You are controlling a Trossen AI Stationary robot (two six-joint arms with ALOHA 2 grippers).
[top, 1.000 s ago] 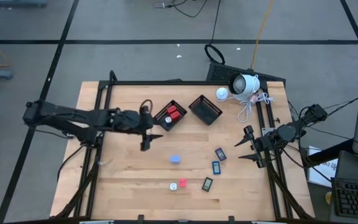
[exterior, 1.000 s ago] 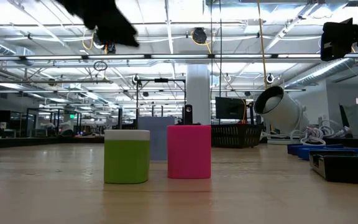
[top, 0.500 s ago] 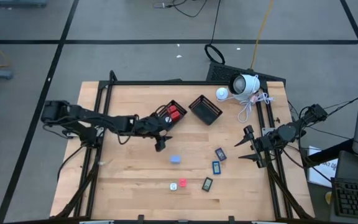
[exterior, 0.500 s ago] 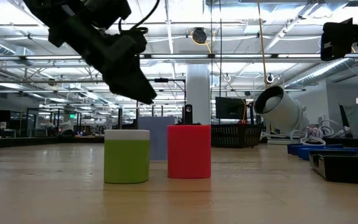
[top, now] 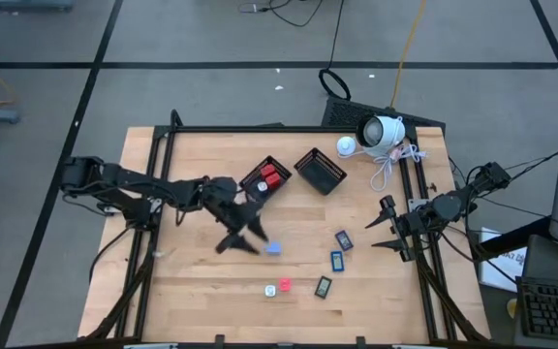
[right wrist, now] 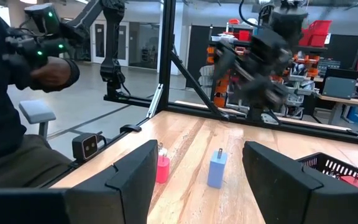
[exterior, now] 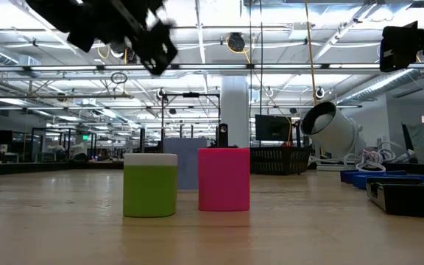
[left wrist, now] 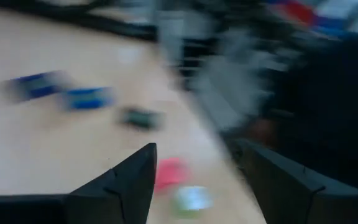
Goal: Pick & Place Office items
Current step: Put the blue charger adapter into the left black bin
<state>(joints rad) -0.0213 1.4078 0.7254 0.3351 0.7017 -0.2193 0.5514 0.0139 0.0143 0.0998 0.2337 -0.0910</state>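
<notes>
My left gripper [top: 243,239] [left wrist: 194,180] is open over the middle of the table, just left of the pale blue block [top: 273,248] [right wrist: 217,168], and touches nothing. In its blurred wrist view a red block [left wrist: 170,172] and a white bit [left wrist: 192,200] lie ahead between the fingers. The red block [top: 285,286] and white bit [top: 270,290] stand near the table's near edge. Three dark blue-faced rectangles [top: 344,239] [top: 336,260] [top: 323,286] lie flat to their right. My right gripper [top: 376,225] [right wrist: 194,180] waits open at the table's right edge.
Two black mesh baskets sit at the far middle: the left one [top: 265,179] holds red blocks, the right one [top: 320,171] looks empty. A white camera [top: 381,133] with its cable sits at the far right corner. A person [right wrist: 17,93] sits beyond the table's near edge.
My left arm has reached out from beside the left basket toward the table's right, then drawn its gripper toward the near edge and turned it about the wrist, so it now stands beside the pale blue block. The items have not moved.
</notes>
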